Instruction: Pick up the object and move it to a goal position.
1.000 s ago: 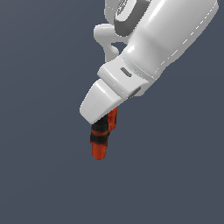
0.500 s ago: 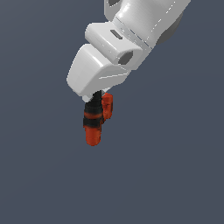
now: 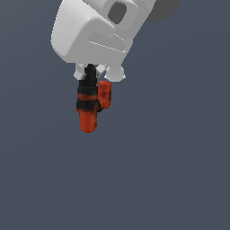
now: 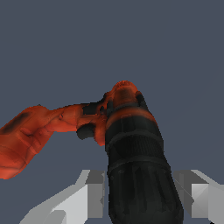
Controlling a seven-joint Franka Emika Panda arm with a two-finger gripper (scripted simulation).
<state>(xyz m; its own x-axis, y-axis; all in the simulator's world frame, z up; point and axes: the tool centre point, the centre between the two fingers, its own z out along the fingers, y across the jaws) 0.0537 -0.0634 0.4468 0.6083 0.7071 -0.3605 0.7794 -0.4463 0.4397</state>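
Observation:
The small red-orange drill [image 3: 90, 105] with black bands hangs under the white arm [image 3: 94, 33] in the exterior view, its black nose up between the fingers and its red body pointing down. My gripper [image 3: 91, 72] is shut on the drill's black nose. In the wrist view the drill [image 4: 131, 144] fills the middle, its black nose between the two grey fingers [image 4: 94, 192], and its red handle [image 4: 30, 135] sticks out to one side. The gripper's body hides most of the fingers in the exterior view.
A plain dark grey-blue ground [image 3: 179, 170] lies all around and below the drill. No other object or marker shows in either view.
The arm has moved toward the exterior view's left and upward with the drill held in it. The drill now looks larger and hangs straighter.

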